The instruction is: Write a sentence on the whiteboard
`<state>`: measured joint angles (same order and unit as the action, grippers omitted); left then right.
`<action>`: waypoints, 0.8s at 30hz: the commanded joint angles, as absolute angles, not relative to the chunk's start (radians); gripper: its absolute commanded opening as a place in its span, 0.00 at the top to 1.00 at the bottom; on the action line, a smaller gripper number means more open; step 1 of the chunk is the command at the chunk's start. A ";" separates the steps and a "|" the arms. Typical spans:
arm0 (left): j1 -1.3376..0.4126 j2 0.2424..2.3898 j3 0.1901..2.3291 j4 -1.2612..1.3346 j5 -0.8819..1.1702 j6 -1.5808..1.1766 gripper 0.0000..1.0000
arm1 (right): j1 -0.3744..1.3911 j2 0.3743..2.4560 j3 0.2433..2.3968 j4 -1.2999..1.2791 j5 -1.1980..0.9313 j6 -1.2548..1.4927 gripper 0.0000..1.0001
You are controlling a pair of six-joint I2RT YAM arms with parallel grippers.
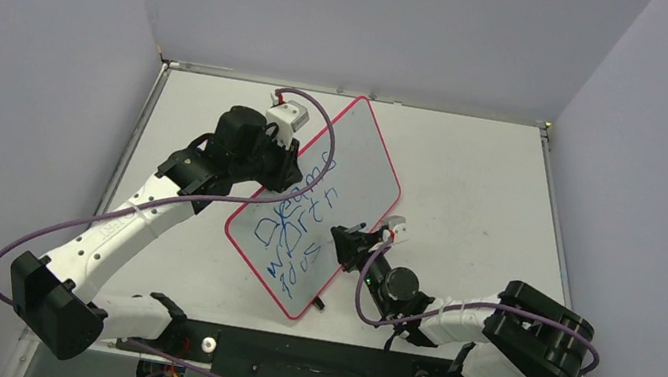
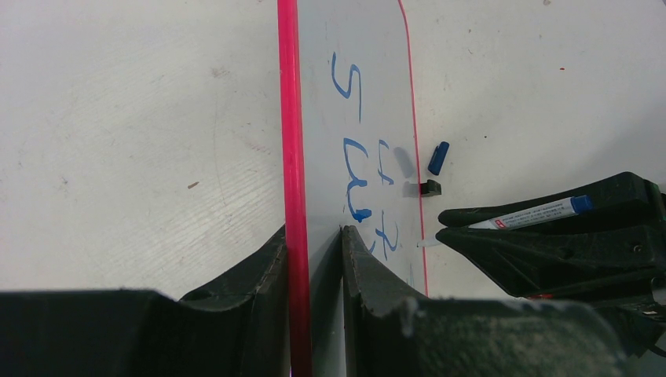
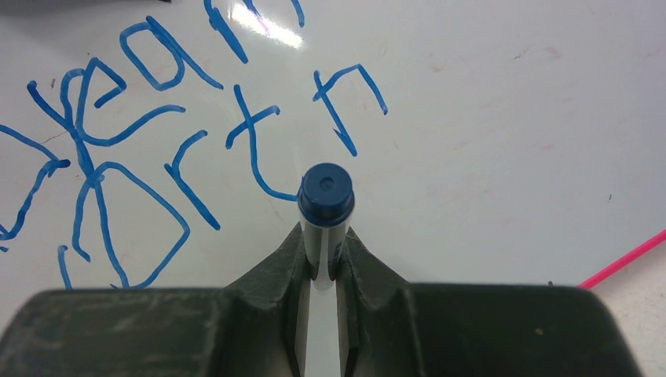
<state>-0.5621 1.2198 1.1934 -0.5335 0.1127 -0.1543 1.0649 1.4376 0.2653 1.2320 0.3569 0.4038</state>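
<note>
Brace the whiteboard [image 1: 354, 166], askew at centre frame on the bench [image 1: 481, 192] in the top view, with the left jaws clamped shut over its red rim. With the right jaws pinched firmly on the marker [image 3: 324, 206], low centre in the right wrist view, extend the sentence [image 1: 297, 233] past the last letters using light, even pressure. Cannot tell whether the tip touches.

whiteboard [image 1: 364, 163] white, red-pink rim; sentence [image 1: 294, 233] blue; marker [image 3: 325, 192] blue end, white barrel.
</note>
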 commanded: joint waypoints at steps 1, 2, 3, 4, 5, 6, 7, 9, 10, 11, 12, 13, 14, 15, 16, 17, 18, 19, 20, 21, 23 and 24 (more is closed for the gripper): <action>-0.557 1.195 1.203 -0.432 0.029 -0.057 1.00 | 1.057 1.445 0.297 1.281 0.333 0.416 1.00; -0.557 1.195 1.203 -0.431 0.028 -0.057 1.00 | 1.057 1.446 0.297 1.282 0.331 0.420 1.00; -0.557 1.195 1.204 -0.433 0.029 -0.057 1.00 | 1.056 1.450 0.296 1.283 0.329 0.422 1.00; -0.557 1.194 1.204 -0.433 0.029 -0.057 1.00 | 1.057 1.452 0.296 1.286 0.327 0.427 1.00; -0.557 1.194 1.203 -0.433 0.029 -0.057 1.00 | 1.057 1.458 0.295 1.294 0.324 0.430 1.00; -0.557 1.193 1.203 -0.433 0.029 -0.057 1.00 | 1.057 1.462 0.295 1.299 0.322 0.437 1.00; -0.557 1.193 1.204 -0.433 0.028 -0.057 1.00 | 1.056 1.471 0.293 1.306 0.320 0.440 1.00; -0.557 1.192 1.204 -0.433 0.028 -0.057 1.00 | 1.056 1.484 0.294 1.318 0.319 0.447 1.00; -0.557 1.191 1.203 -0.433 0.028 -0.057 1.00 | 1.056 1.493 0.293 1.322 0.319 0.451 1.00; -0.557 1.191 1.204 -0.433 0.029 -0.057 1.00 | 1.055 1.497 0.292 1.327 0.320 0.452 1.00; -0.557 1.191 1.203 -0.433 0.028 -0.056 1.00 | 1.056 1.502 0.290 1.329 0.321 0.457 1.00; -0.558 1.192 1.204 -0.433 0.029 -0.056 1.00 | 1.056 1.504 0.288 1.330 0.323 0.457 1.00; -0.557 1.192 1.203 -0.433 0.028 -0.057 1.00 | 1.056 1.508 0.285 1.331 0.325 0.461 1.00; -0.557 1.192 1.204 -0.432 0.029 -0.057 1.00 | 1.057 1.511 0.283 1.331 0.329 0.463 1.00; -0.556 1.192 1.204 -0.432 0.029 -0.057 1.00 | 1.056 1.516 0.279 1.331 0.333 0.465 1.00; -0.556 1.192 1.203 -0.432 0.029 -0.057 1.00 | 1.056 1.519 0.276 1.333 0.338 0.466 1.00; -0.556 1.192 1.203 -0.431 0.029 -0.057 1.00 | 1.056 1.523 0.272 1.332 0.342 0.469 1.00; -0.557 1.191 1.203 -0.432 0.029 -0.057 1.00 | 1.056 1.524 0.270 1.330 0.353 0.472 1.00; -0.557 1.191 1.203 -0.432 0.029 -0.057 1.00 | 1.056 1.526 0.268 1.321 0.364 0.476 1.00; -0.557 1.191 1.203 -0.433 0.028 -0.057 1.00 | 1.055 1.525 0.267 1.316 0.370 0.478 1.00; -0.557 1.191 1.204 -0.431 0.029 -0.057 1.00 | 1.053 1.527 0.262 1.305 0.379 0.481 1.00; -0.557 1.191 1.204 -0.432 0.029 -0.057 1.00 | 1.052 1.529 0.260 1.302 0.385 0.482 1.00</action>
